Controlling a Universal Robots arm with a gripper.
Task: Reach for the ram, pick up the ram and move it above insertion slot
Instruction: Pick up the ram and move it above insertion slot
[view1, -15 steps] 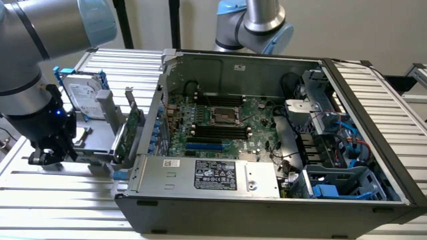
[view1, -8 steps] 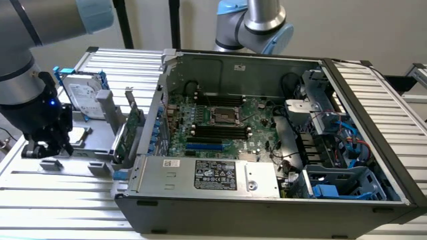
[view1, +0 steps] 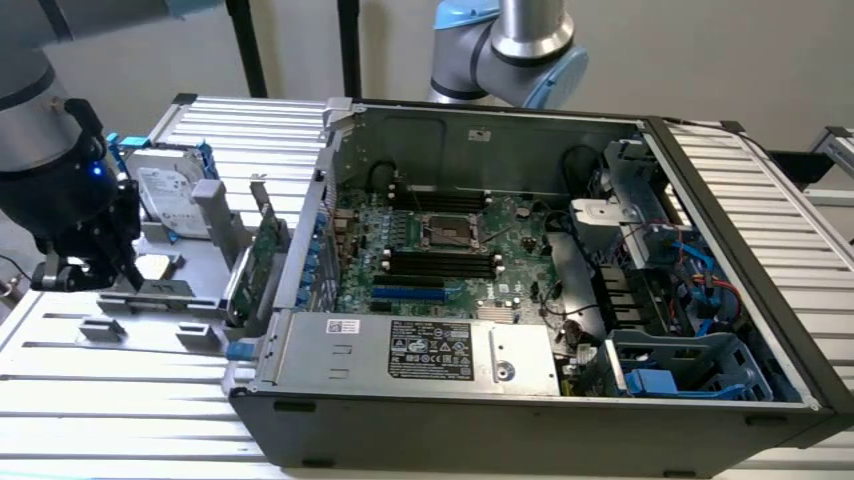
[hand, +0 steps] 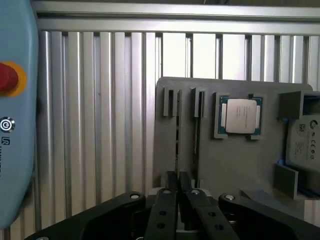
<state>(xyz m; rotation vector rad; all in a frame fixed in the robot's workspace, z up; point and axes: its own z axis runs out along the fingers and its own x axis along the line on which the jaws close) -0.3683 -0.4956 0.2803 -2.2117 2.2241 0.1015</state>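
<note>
Gripper (hand: 178, 176): one, on the single arm, low over the grey fixture tray (hand: 225, 165). Fingers (hand: 171, 182) are drawn close, with a thin slit between them. Judged clamped on the ram, since its edge runs straight into that slit.

Ram (hand: 176, 145): one. It is held on edge above the tray and shows in the wrist view as a thin dark line. Its long axis runs from between the fingertips away to the nearer of the notched holders (hand: 170, 101). It sits directly at the end effector, not off to a side.

Notched holders: two, side by side on the tray. A second thin line leads to the other one, and what it is cannot be told.

Memory slots (view1: 434, 262): dark rows on the board inside the open computer case (view1: 534, 400), well apart from the gripper toward the exterior view's right. Their long axis lies roughly across that view. An exact count cannot be made.

Other stock on the tray:
- Processor chip (hand: 241, 115): one.
- Hard drive (hand: 305, 145): one, with blue rails.
- Expansion card (view1: 260, 265): one, upright, between the gripper and the case.

Pendant (hand: 15, 125): one, blue with a red button, on the ribbed table beside the tray.
</note>
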